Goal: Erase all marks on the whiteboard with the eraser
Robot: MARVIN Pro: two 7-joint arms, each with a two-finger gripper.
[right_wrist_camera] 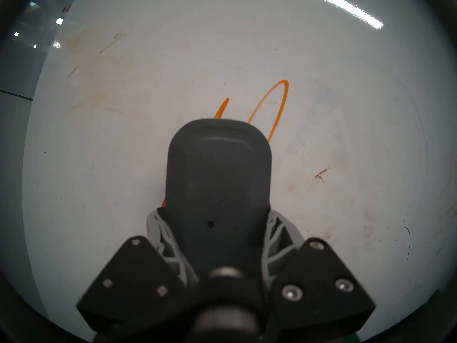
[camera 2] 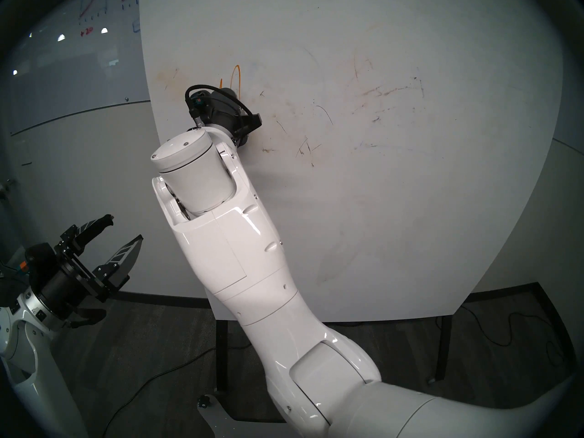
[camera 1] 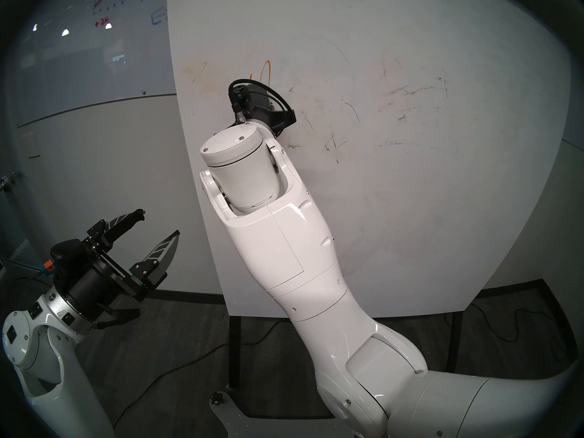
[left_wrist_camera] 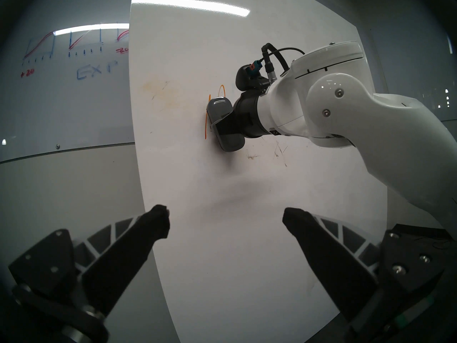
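The whiteboard (camera 1: 410, 206) stands upright in front of me. My right gripper (right_wrist_camera: 217, 226) is shut on the dark grey eraser (right_wrist_camera: 217, 174) and holds it flat against the board, over the lower part of the orange marks (right_wrist_camera: 279, 105). In the left wrist view the eraser (left_wrist_camera: 218, 108) covers most of the orange strokes (left_wrist_camera: 221, 90). Dark scratchy strokes (camera 1: 330, 145) and brownish smudges (camera 1: 192, 70) lie around it. My left gripper (camera 1: 158, 224) is open and empty, low on the left, apart from the board.
A glossy glass board (camera 1: 94, 48) with red and blue drawings hangs on the wall behind the whiteboard's left edge. Black legs (camera 1: 234, 349) stand under the whiteboard. Cables (camera 1: 521, 326) lie on the dark floor.
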